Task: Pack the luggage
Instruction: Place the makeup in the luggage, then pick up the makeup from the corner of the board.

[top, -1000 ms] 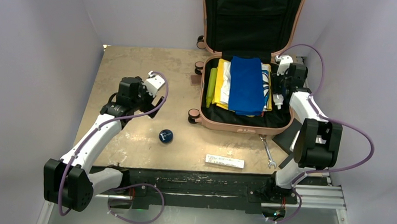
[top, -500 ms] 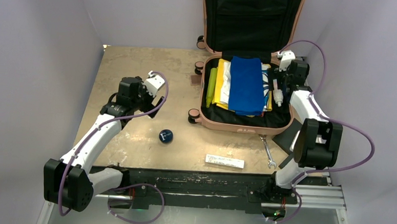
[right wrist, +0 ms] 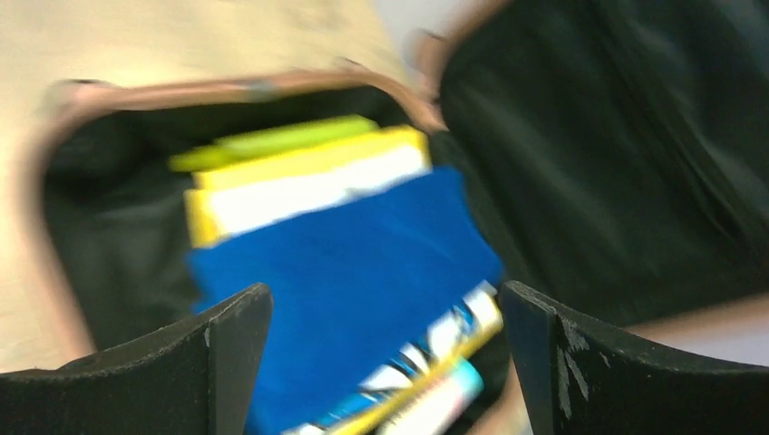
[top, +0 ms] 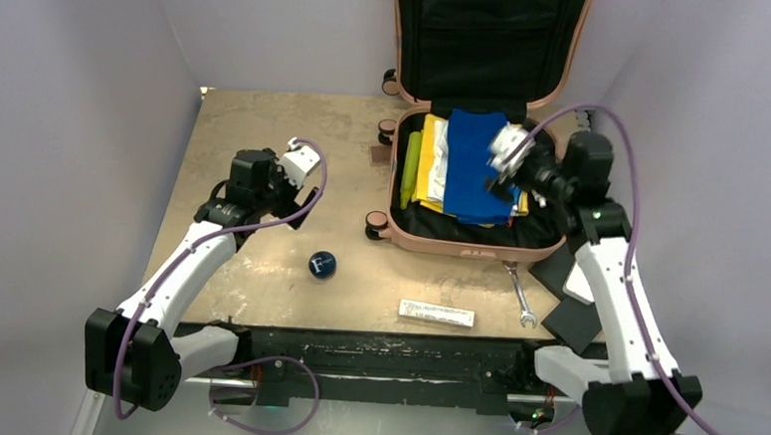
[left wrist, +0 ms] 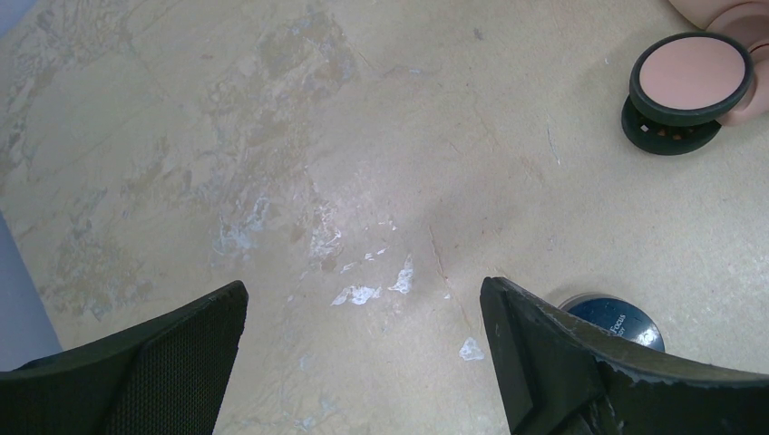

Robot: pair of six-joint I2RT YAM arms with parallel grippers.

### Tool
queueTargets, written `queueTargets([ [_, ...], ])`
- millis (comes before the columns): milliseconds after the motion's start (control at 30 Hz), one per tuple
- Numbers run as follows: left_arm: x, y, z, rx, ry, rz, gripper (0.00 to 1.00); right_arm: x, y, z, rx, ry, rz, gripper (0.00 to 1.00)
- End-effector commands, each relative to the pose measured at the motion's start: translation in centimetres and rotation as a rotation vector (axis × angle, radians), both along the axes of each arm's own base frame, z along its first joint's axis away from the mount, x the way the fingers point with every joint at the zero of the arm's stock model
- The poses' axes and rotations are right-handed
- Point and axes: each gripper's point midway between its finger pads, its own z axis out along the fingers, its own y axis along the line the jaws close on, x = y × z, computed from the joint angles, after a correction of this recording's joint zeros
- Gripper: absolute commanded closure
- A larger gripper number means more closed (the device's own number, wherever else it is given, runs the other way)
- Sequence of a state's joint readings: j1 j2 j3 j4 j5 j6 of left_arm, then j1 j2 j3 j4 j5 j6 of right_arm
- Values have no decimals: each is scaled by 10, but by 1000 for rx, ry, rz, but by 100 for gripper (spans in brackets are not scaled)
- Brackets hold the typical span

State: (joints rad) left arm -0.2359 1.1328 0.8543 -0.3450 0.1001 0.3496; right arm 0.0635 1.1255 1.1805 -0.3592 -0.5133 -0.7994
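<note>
Scuffed tan table (top: pixel 257 131), pale walls (top: pixel 80 82); left gripper (left wrist: pixel 363 290) and right gripper (right wrist: pixel 385 290) wide apart.

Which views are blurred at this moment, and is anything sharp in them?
Right wrist: strong motion blur smears the luggage and blue cloth; only its own fingers are crisp. Top external: sharp, except the right gripper, which is a smear. Left wrist: sharp; table scuffs and the wheel are clear.
</note>
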Motion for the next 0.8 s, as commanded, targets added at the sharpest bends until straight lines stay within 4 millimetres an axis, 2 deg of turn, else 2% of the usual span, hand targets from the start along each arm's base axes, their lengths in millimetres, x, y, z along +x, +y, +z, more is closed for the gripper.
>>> queueTargets([
  [0,5,0,12,-33,-40,13,1,-83,72,-64,-117,157,425,1],
  [167,6,3,9,-25,-34,26,1,-155,126,-117,-172,340,658,2],
  [267,7,6,7,-18,-30,38,1,-194,149,-156,-253,436,733,2],
  [333,8,8,6,-12,-27,45,1,-210,155,-177,-305,479,755,3],
  [567,10,14,4,-1,-23,68,1,-237,164,-232,-380,606,801,5],
  [667,11,16,2,3,-19,73,1,-233,165,-254,-434,618,742,7],
  [700,11,16,2,2,-19,75,1,-229,168,-258,-434,615,718,2],
  [767,11,17,1,2,-16,78,1,-223,169,-264,-435,619,676,1],
])
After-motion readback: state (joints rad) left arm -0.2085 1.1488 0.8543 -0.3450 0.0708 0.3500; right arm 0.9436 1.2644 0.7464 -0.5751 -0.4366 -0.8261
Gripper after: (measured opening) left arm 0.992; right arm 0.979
